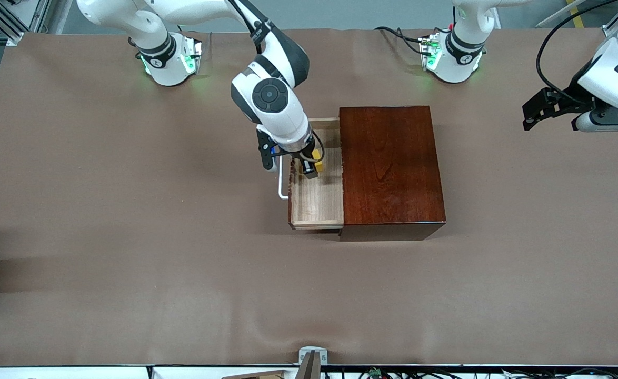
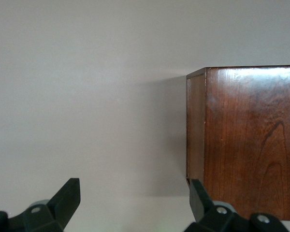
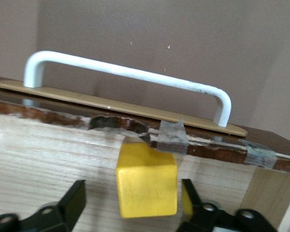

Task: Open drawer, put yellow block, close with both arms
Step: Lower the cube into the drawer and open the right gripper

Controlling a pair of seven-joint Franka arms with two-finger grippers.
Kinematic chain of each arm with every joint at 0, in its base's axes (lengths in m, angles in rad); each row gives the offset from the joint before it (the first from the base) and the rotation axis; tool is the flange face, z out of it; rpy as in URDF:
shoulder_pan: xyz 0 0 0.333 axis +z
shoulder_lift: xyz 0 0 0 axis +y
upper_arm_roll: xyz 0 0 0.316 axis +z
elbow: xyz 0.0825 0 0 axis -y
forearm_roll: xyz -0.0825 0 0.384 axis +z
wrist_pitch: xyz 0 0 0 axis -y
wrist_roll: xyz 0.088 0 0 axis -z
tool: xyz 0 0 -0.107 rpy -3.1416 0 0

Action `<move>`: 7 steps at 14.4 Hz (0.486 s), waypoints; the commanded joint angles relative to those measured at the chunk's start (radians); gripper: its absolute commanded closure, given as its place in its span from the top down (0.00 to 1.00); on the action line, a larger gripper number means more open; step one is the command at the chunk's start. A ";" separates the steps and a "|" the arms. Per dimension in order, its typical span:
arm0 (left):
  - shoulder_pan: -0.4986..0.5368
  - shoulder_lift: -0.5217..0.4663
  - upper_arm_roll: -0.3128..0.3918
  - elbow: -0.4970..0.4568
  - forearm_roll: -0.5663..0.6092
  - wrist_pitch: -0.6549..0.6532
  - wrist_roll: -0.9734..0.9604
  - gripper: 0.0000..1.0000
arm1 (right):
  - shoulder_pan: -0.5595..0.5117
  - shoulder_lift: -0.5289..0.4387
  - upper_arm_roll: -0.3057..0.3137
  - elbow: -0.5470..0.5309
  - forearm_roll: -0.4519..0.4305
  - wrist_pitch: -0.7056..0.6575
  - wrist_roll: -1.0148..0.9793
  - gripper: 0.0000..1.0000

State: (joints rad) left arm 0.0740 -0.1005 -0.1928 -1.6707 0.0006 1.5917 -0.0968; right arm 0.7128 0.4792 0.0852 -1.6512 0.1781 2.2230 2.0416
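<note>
Nearest to the front camera stands the dark reddish-brown wooden box (image 1: 390, 168). Its pale drawer (image 1: 317, 205) is pulled out at 9 o'clock of the box. The drawer's long axis runs from 12 to 6 o'clock, and its white bar handle (image 1: 281, 184) points to 9 o'clock. The yellow block (image 1: 318, 160), a small bright cube, is seen in the drawer toward its 12 o'clock end. The right gripper (image 1: 311, 166) is placed around the block, jaws apart and not clamped on it. The left gripper (image 1: 531, 117) waits over the table at 3 o'clock of the box, jaws apart with nothing between them.
</note>
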 commanded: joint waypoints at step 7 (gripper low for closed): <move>-0.003 0.077 -0.114 0.072 -0.027 0.002 -0.039 1.00 | -0.122 -0.001 0.013 0.221 -0.008 -0.247 -0.044 1.00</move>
State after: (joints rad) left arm 0.0697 -0.0784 -0.2691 -1.6559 -0.0050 1.5967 -0.1041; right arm 0.6307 0.4769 0.0831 -1.4720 0.1777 2.0158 2.0259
